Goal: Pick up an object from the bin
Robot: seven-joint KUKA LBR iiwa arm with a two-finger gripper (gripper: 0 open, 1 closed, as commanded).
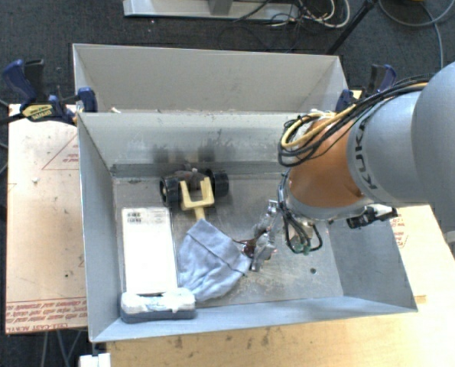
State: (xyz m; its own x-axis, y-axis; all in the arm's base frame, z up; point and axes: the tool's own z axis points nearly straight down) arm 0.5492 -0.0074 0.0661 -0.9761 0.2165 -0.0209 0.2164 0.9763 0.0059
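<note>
My gripper [259,249] is low in the bin, right of centre, with its fingertips at the right edge of a crumpled grey cloth [209,262]. A small dark reddish bit shows by the fingertips, too small to identify. A yellow toy vehicle with black wheels [193,189] lies against the back wall, up and left of the gripper.
A long white box [147,251] lies along the left side, and a white and grey block [158,304] sits at its near end. The arm with its orange cover and cables hangs over the bin's right half.
</note>
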